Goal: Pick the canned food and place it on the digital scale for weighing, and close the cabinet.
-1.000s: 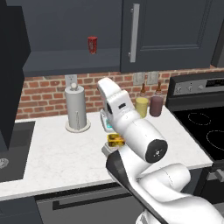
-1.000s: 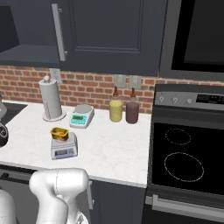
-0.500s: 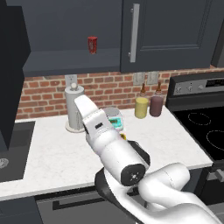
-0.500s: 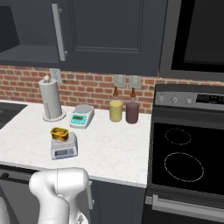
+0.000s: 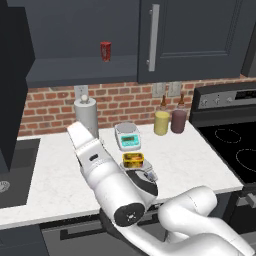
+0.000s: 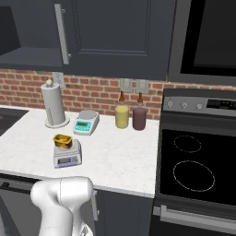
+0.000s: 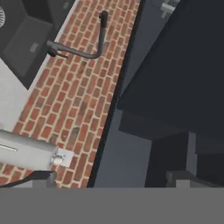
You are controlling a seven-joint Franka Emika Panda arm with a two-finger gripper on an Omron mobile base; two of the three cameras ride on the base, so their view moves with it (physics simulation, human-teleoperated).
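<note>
We see the gripper point(image 7: 111, 177) with jaws wide apart, empty, facing brick wall and cabinet point(image 7: 175, 78). Canned food point(image 6: 63, 139) sits on digital scale point(image 6: 67, 155), well apart from it.

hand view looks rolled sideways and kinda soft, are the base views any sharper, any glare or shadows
Hand view: rolled, the brick wall runs diagonally and the faucet lies sideways; edges soft, no glare. Left base view: level, flat even light, the open cabinet interior dim around the red can. Right base view: level, the canned food on the digital scale reads clearly, with only faint shadows on the counter.
</note>
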